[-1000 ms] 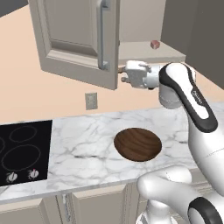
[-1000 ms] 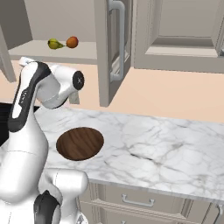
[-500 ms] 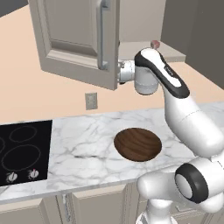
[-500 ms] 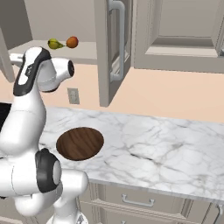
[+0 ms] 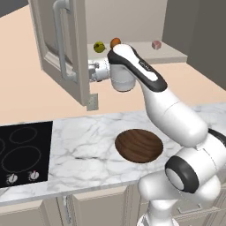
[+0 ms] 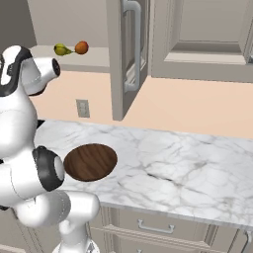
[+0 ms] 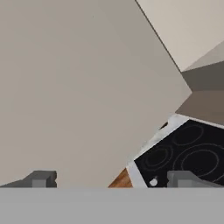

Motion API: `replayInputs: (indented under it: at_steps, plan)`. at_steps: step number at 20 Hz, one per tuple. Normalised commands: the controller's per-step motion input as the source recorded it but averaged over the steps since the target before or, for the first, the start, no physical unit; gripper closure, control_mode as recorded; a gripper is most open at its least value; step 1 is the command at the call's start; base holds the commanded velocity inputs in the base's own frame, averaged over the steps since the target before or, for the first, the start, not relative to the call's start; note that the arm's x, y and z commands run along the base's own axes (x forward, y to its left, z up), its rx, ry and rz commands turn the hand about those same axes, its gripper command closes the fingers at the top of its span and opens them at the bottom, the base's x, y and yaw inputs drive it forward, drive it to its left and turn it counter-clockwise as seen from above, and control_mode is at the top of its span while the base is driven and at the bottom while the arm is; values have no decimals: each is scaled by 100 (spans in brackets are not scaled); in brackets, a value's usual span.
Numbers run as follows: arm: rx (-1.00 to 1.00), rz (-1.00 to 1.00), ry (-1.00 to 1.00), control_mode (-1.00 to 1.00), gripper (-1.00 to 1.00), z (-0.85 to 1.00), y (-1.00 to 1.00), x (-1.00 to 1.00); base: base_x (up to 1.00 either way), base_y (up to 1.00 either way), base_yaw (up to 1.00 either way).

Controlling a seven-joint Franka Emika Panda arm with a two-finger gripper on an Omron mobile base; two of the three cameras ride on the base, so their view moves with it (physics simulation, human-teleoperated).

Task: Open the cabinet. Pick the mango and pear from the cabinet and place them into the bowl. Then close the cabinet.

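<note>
Cabinet point(image 5: 66, 48) left door has swung further open since a second ago, so the shelf now shows the green pear point(image 5: 99, 47) and orange mango point(image 5: 115, 42). My fingers point(image 7: 111, 179) are spread wide, empty, close against the door's inner face. Opening looks done, so I'd judge fruit picking comes next; the bowl point(image 5: 139, 145) waits on the worktop point(image 5: 84, 141).

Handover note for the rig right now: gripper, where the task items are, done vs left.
Gripper: open, empty, close against the inside of the open cabinet door.
Cabinet: left door swung open, right door open too.
Pear and mango: side by side on the cabinet shelf.
Bowl: on the marble counter, empty.
Done: cabinet opened.
Left: move both fruits into the bowl, then close the cabinet.
</note>
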Motion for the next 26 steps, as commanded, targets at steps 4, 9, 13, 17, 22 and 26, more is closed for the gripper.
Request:
replayInputs:
  at_steps: [4,9,13,17,22,26]
  plan:
    - [0,0,-1,-100,-100,3,-11,-4,0,0,0]
    - [0,-14,-8,-100,-100,38,-97,-33,0,0,0]
    - [0,-39,0,-100,-100,31,-99,-24,0,0,0]
    - [0,-49,5,-100,-100,23,-88,-1,0,0,0]
    - [0,-45,16,-100,-100,19,-69,8,0,0,0]
    - [-2,-28,25,-100,-100,38,-39,37,0,0,0]
